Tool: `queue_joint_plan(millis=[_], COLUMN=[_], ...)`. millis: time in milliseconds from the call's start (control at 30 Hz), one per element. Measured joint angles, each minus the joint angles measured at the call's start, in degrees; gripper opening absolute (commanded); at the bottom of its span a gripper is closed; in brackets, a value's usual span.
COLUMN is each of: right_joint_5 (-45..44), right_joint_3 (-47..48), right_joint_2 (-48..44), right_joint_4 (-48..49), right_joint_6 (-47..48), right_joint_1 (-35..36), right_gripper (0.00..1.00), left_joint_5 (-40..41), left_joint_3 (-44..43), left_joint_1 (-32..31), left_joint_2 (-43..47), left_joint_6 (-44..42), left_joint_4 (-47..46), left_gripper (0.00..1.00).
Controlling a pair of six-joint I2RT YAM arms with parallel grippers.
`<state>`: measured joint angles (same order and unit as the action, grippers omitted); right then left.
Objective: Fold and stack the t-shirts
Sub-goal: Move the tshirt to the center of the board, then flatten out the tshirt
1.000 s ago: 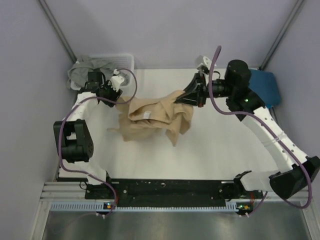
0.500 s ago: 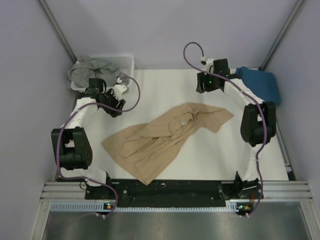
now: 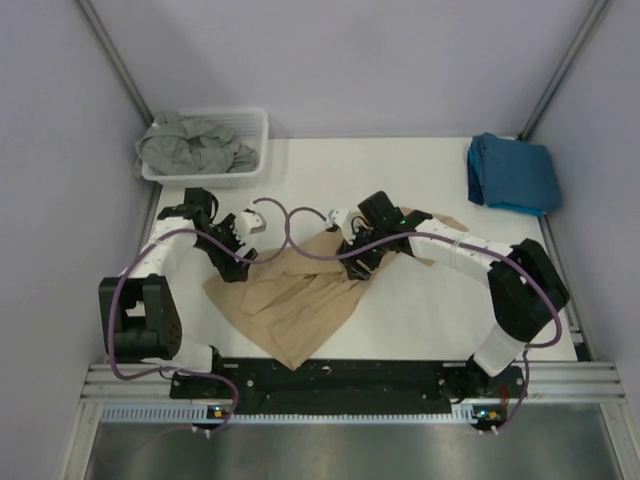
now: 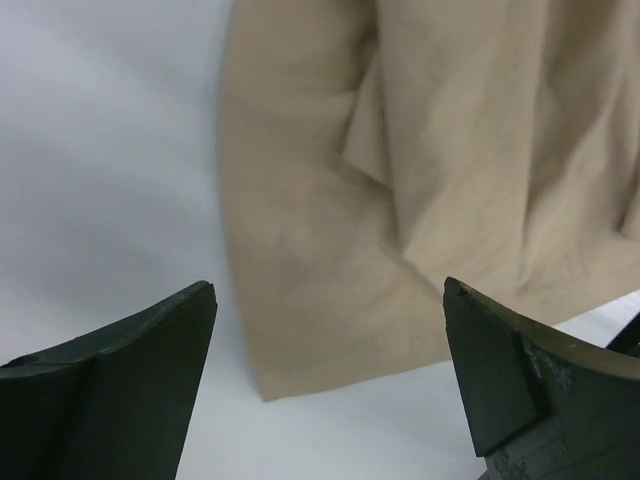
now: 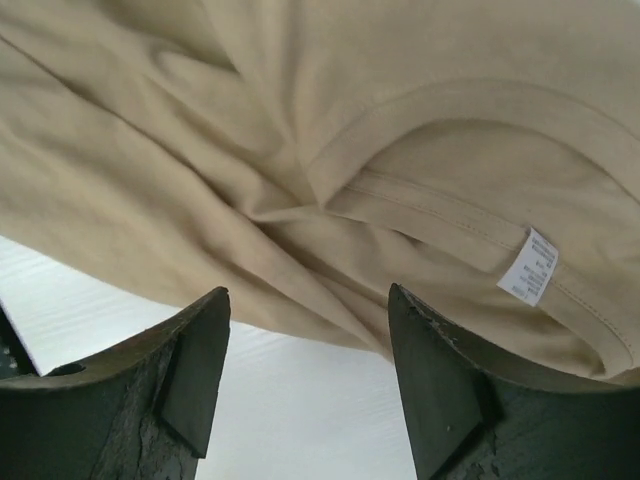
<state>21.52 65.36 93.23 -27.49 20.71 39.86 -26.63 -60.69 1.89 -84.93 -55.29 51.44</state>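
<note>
Tan t-shirt [image 3: 290, 300] lies crumpled on the table [image 3: 430, 310], not yet spread flat. Left gripper [image 4: 330, 300] and right gripper [image 5: 310, 300] hover open and empty over its corner and collar [image 5: 460, 100]. Each must next pinch cloth and pull outward.

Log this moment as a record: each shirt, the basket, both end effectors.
tan shirt: crumpled, unfolded, mid-table
blue shirt: looks folded, far right corner
grey shirt: bunched in the basket
left end effector: open, over the tan shirt's edge, holding nothing
right end effector: open, over the tan shirt near its label, holding nothing
stack: nothing stacked yet
</note>
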Motion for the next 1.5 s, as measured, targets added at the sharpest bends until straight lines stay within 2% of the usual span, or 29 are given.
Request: queue_joint_plan(millis=[133,233,267,300,333,400,433,633,667,733,767,867,967,1033,1233,1367,1433,1467,1500], right_joint_5=[-3.2,-5.6,-5.8,-6.0,-6.2,-6.5,-6.6,-10.2,-11.3,-14.8,-16.6,-22.5,-28.3,-31.7,-32.3,-29.6,-28.7,-28.0,-27.1], right_joint_3=[-0.9,-1.8,-2.1,-2.5,-3.0,-5.1,-6.6,-10.6,-10.3,-9.4,-8.9,-5.9,-4.9,-4.9,-4.9,-4.8,-4.5,-4.1,-3.5], right_joint_2=[3.7,4.1,4.1,4.0,3.9,3.1,2.1,-4.4,-4.5,-3.7,-3.0,1.3,4.1,4.8,4.9,6.2,6.7,7.0,7.5], right_joint_4=[0.0,0.7,1.3,2.2,2.9,5.3,6.4,10.8,11.6,11.6,11.3,9.1,6.7,4.2,1.3,1.1,1.2,0.9,0.6], right_joint_6=[0.2,-1.9,-3.0,-4.4,-5.7,-8.8,-10.6,-20.4,-21.6,-22.8,-22.9,-22.7,-22.2,-21.8,-21.7,-21.8,-21.8,-21.7,-21.6], right_joint_1=[-2.1,-4.1,-4.7,-5.9,-7.1,-10.7,-13.1,-28.1,-30.4,-34.0,-35.0,-36.0,-35.9,-36.2,-41.6,-45.6,-46.6,-47.0,-47.2], right_gripper=[0.6,0.58,0.58,0.58,0.58,0.59,0.59,0.6,0.6,0.6,0.6,0.61,0.63,0.63,0.63,0.64,0.55,0.46,0.22], left_joint_5=[-1.5,-1.4,-1.2,-0.8,-0.3,1.4,2.9,7.2,8.3,11.5,13.2,15.9,15.1,13.4,4.7,0.3,-1.0,-1.7,-2.3], left_joint_3=[4.9,7.6,7.6,7.2,6.6,4.6,1.9,-12.3,-14.7,-20.9,-24.3,-30.8,-30.9,-29.2,-21.0,-17.0,-16.1,-16.1,-16.2], left_joint_1=[-5.7,-11.0,-11.7,-12.3,-12.6,-13.6,-14.0,-17.2,-17.7,-18.9,-19.4,-20.0,-19.9,-19.5,-18.6,-18.5,-18.1,-17.5,-16.7], left_joint_2=[0.7,-0.2,-1.1,-2.8,-4.7,-9.7,-12.4,-22.9,-24.5,-28.2,-30.1,-32.5,-30.0,-26.8,-14.5,-13.3,-14.8,-15.7,-16.7], left_joint_6=[-1.3,-1.4,-1.1,-0.7,0.0,1.2,1.4,6.0,6.6,8.1,8.8,10.3,10.6,10.5,4.5,0.2,-0.2,-0.1,0.2], left_joint_4=[-0.8,-1.9,-2.2,-2.8,-3.4,-4.5,-4.7,-6.5,-7.9,-10.9,-12.5,-16.1,-16.6,-15.7,-5.9,0.1,1.7,2.1,2.1], left_gripper=[0.99,0.9,0.82,0.68,0.42,0.01,0.0,0.0,0.06,0.39,0.47,0.6,0.66,0.66,0.68,0.68,0.66,0.64,0.63])
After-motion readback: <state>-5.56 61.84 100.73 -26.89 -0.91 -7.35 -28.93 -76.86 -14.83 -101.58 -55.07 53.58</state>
